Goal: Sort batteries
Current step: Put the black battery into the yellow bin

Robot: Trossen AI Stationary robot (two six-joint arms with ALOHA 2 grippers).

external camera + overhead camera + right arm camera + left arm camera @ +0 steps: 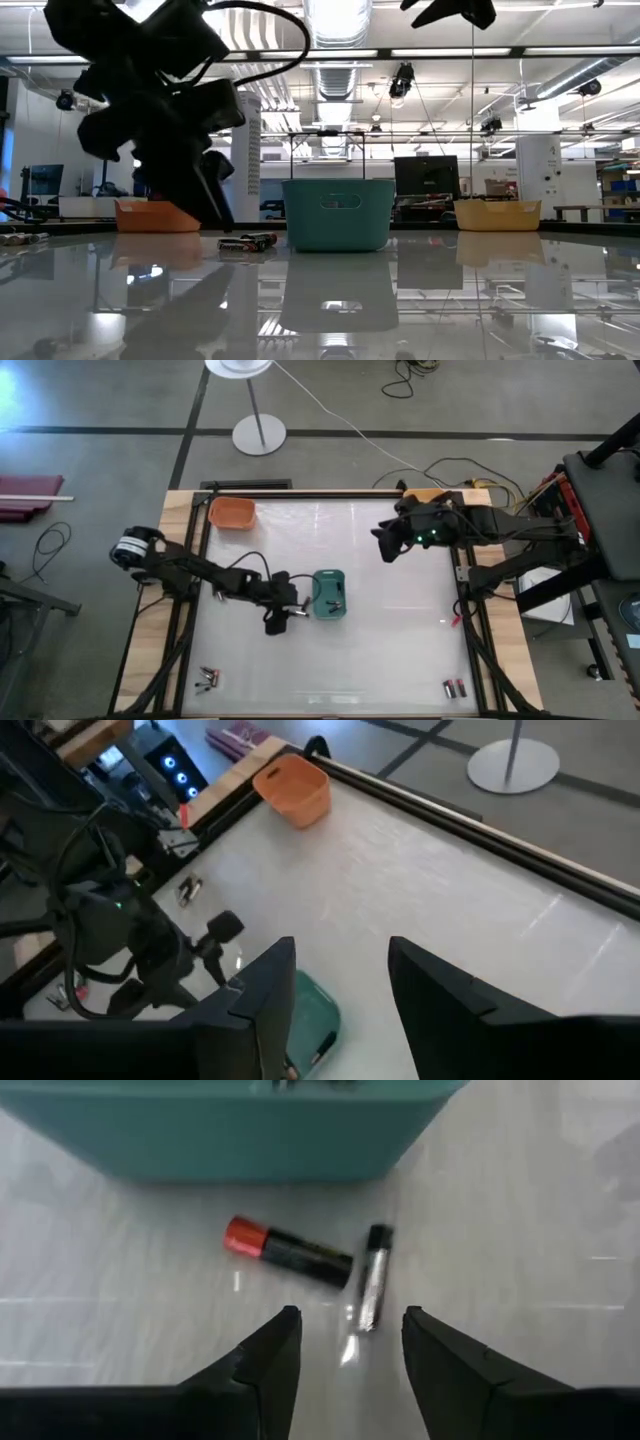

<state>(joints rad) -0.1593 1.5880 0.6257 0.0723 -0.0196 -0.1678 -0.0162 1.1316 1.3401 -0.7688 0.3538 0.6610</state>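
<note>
A: Progress?
B: Partial. Teal bin (329, 594) already holds some cells. Two batteries (310, 1260) lie on the table (380, 650) just beside it; more sit loose near the front left corner (207, 678) and front right corner (455, 687).
A: Arms?
B: Left gripper (345, 1345) hovers low over the pair beside the bin, fingers spread, empty. Right gripper (335, 980) waits high near the yellow bin (497, 214), fingers apart, empty.

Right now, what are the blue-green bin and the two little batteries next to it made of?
The blue-green bin looks like plastic: smooth, one even colour, slightly dull. The two batteries look like metal cells. The silver battery is shiny and mirror-like. The black battery seems wrapped in a dark label with a red end. What lies under the label I can't tell.
</note>
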